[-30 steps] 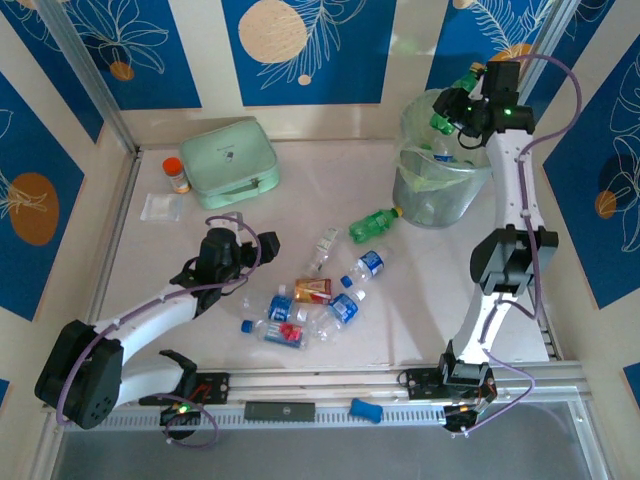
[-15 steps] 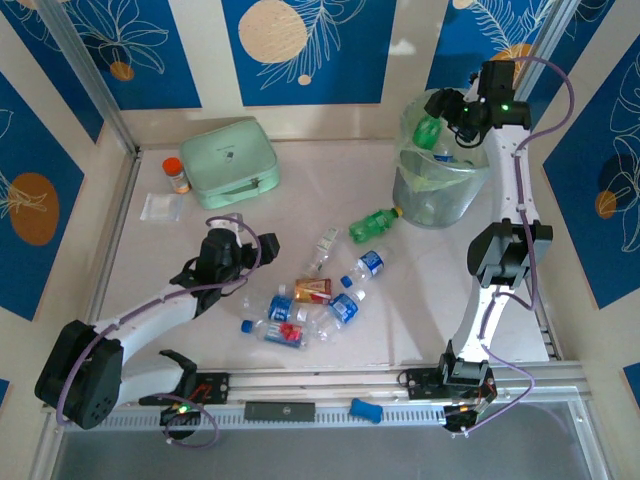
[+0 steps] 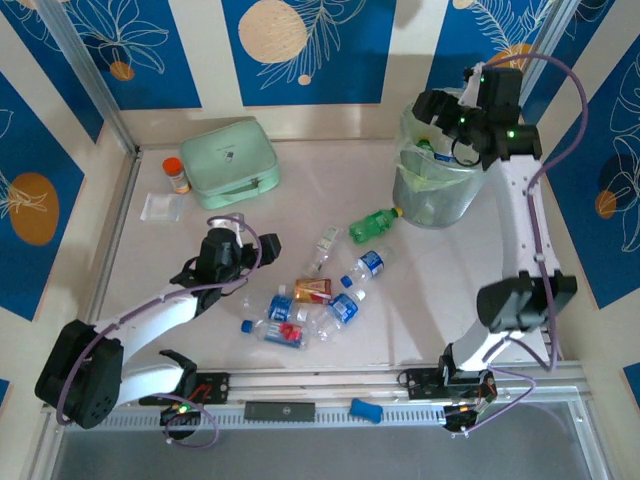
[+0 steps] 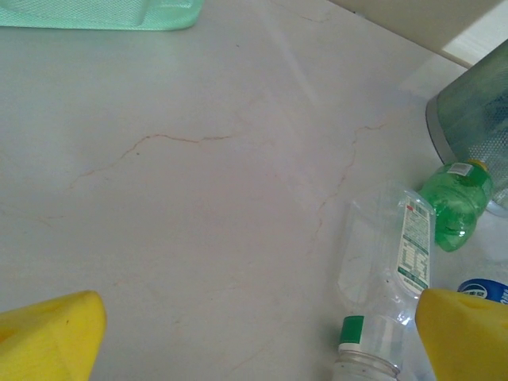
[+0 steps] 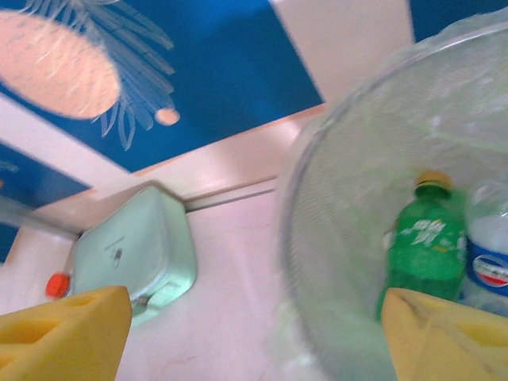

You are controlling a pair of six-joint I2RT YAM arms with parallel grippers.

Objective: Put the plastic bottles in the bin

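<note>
Pale marbled counter (image 3: 300, 190) carries a loose heap of plastic bottles (image 3: 310, 305) near its middle. They are clear ones with blue, red or gold labels, lying on their sides. A clear bottle with a green-and-white label (image 3: 324, 247) lies just beyond the heap. A green bottle (image 3: 374, 223) lies nearest the bin (image 3: 425, 205), its yellow cap towards the bin's base.

The bin stands at the counter's far right, lined with thin clear plastic. Inside it, a second green bottle (image 5: 421, 254) sits beside a blue-labelled bottle (image 5: 488, 266).

Over the bin's rim hangs the right tool (image 5: 254, 333), released, its yellow pads wide apart with nothing between them. The left tool (image 4: 254, 337) is low over the counter just left of the heap. It is spread fully, with bare counter between its pads.

Farther out, at the far left, are a mint-green zip case (image 3: 232, 157), an orange-capped jar (image 3: 177, 174) and a small clear packet (image 3: 162, 206). Blue leaf-patterned wall panels (image 3: 300, 50) close the back.
</note>
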